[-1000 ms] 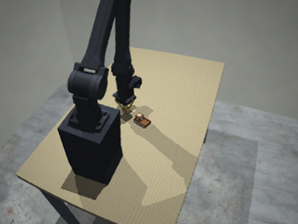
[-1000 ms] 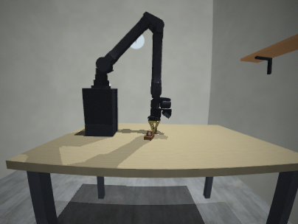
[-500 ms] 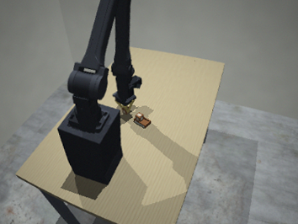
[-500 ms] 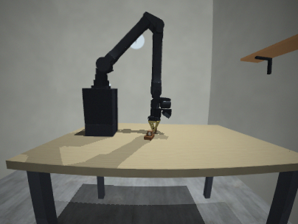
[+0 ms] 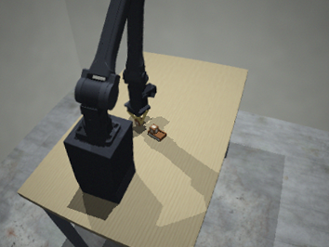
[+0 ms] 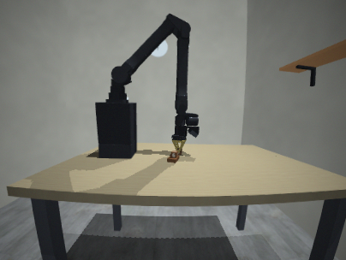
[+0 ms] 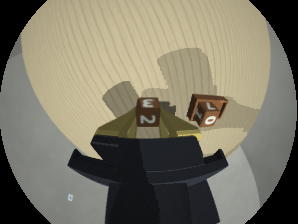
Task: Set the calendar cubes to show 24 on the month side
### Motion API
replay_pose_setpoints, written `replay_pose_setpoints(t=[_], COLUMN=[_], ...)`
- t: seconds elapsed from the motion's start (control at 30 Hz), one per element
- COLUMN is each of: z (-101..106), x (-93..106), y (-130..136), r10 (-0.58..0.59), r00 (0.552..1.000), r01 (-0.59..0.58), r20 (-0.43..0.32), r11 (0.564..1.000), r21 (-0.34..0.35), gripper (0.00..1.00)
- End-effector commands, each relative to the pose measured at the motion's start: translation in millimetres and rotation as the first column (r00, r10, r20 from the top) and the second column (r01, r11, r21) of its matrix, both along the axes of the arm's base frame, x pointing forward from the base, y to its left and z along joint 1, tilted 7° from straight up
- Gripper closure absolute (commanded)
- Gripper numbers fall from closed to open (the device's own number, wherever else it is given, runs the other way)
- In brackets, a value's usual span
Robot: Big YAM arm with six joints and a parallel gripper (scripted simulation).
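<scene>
My gripper [image 5: 139, 119] [image 6: 176, 150] [image 7: 147, 110] is shut on a brown date cube [image 7: 148, 111]. It holds the cube a little above the table, and in the wrist view the cube shows a 3 on one face and a 2 on the face below. The small brown tray [image 5: 160, 135] [image 6: 173, 159] lies flat on the table just beside the gripper. The second cube [image 5: 153, 128] [image 7: 207, 110] sits in the tray and shows a 1 and a 0. I cannot see the month's name.
The black robot base [image 5: 102, 163] [image 6: 116, 128] stands on the wooden table [image 5: 194, 109] [image 6: 240, 175] close to the tray. A wall shelf [image 6: 317, 57] hangs far off to the right.
</scene>
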State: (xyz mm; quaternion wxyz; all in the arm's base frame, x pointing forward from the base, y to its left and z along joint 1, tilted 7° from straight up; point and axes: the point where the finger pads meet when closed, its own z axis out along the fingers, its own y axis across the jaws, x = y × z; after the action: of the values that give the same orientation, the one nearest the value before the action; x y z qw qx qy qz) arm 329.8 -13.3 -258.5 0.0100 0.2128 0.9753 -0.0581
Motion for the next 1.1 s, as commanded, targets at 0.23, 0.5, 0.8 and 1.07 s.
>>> replay_pose_setpoints(t=[0.23,0.5,0.8,1.07], z=[3.0,3.0,0.4,-2.4], x=[4.3,4.3,7.8,9.3], y=[-1.8,-1.8,-2.7,-2.7], r10=[0.013,0.013,0.01,0.011], r00=[1.0,1.0,1.0,1.0], r01=[-0.013,-0.013,-0.01,-0.011], r20=[0.013,0.013,0.022,0.022], r11=[1.0,1.0,1.0,1.0], r21=[-0.002,-0.002,-0.002,-0.002], gripper=[0.75,0.75,0.75,0.75])
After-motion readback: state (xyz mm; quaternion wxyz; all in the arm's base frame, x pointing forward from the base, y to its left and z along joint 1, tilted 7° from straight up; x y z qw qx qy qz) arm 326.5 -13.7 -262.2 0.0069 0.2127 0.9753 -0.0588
